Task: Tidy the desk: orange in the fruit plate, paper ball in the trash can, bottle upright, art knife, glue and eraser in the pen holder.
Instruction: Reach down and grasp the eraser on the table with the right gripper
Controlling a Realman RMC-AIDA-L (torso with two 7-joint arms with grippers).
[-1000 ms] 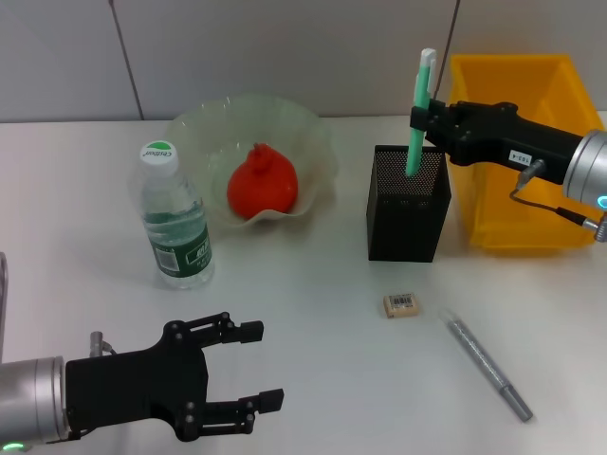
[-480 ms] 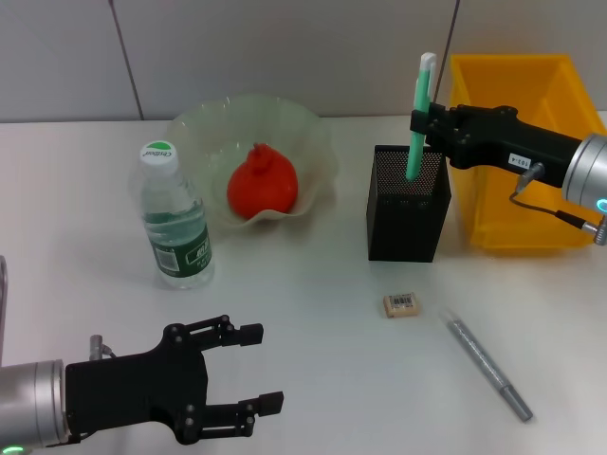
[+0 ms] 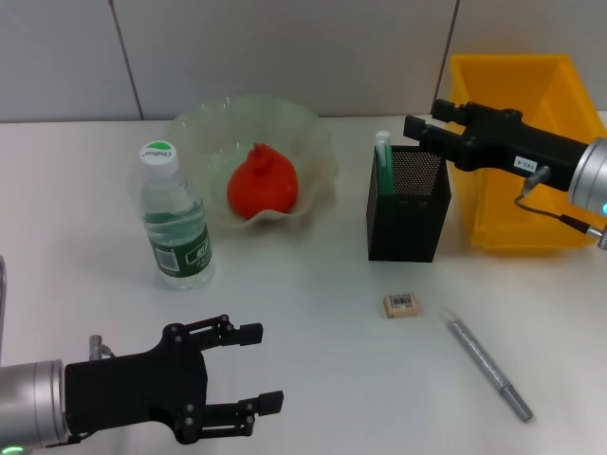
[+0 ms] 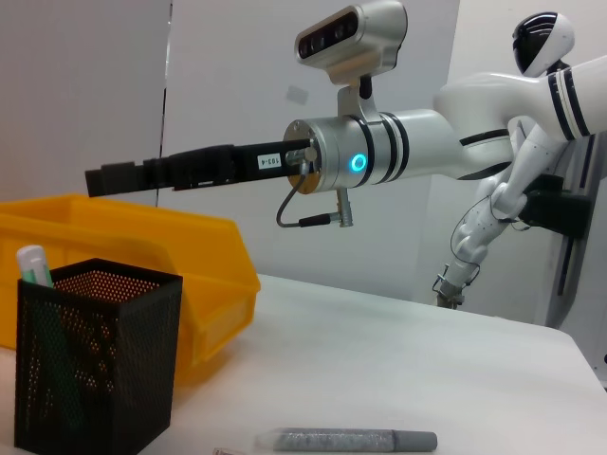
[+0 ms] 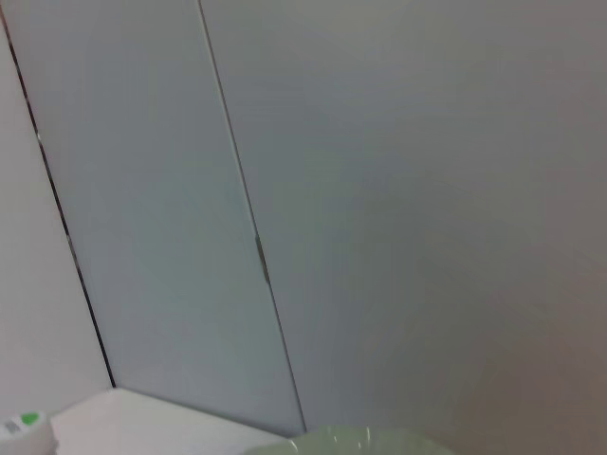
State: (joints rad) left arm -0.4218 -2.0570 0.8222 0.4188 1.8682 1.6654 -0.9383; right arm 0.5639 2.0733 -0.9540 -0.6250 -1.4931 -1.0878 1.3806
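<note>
Head view: the orange (image 3: 261, 188) lies in the fruit plate (image 3: 316, 134) and the bottle (image 3: 174, 219) stands upright beside it — both items judged complete. A green-and-white stick (image 3: 383, 156), apparently the glue or art knife, stands inside the pen holder (image 3: 408, 207), leaning at its left wall. The right gripper (image 3: 418, 128) hovers just above the holder's rim with its fingers spread and nothing between them. The eraser (image 3: 402, 303) lies on the desk in front of the holder; a grey pen-like tool (image 3: 487, 367) lies nearby — both outstanding. No paper ball is visible; the trash can (image 3: 517, 142) interior is partly hidden by the arm, so that item cannot be confirmed. The left gripper (image 3: 248, 368) waits low at the near desk edge, fingers apart, empty.

Left wrist view: confirms the stick in the holder, the right gripper clear above it, and the grey tool on the desk.

Right wrist view: only wall, the plate's rim and the bottle cap.
</note>
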